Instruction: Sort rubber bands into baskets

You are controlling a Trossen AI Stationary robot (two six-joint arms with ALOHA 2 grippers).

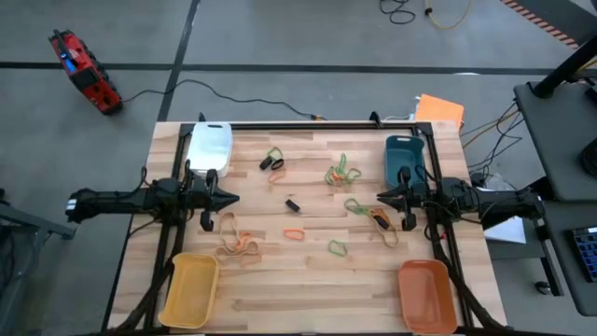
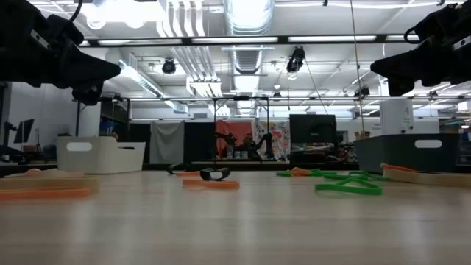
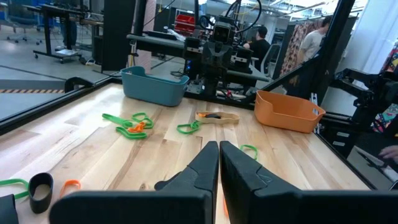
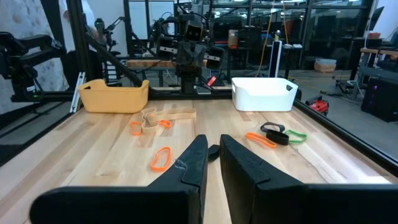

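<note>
High view is showing both arms reaching in over the wooden table from opposite sides, facing each other across its middle. At the left side, the left gripper is hanging above the wood just beside the white basket, its fingers pressing together and carrying nothing. Opposite it, the right gripper is hovering beside the teal basket, its fingers standing almost together with only a slim gap, and nothing is showing between them. At the near corners the yellow basket is sitting on the left and the orange basket on the right. All the rubber bands are lying loose on the wood between the arms, none showing inside a basket: a green and black cluster toward the far edge, a green and orange tangle near the teal basket, a small black band at the centre, an orange band and a green band nearer the front, tan bands lying close to the left gripper, and a tan and black pair lying just below the right gripper.
</note>
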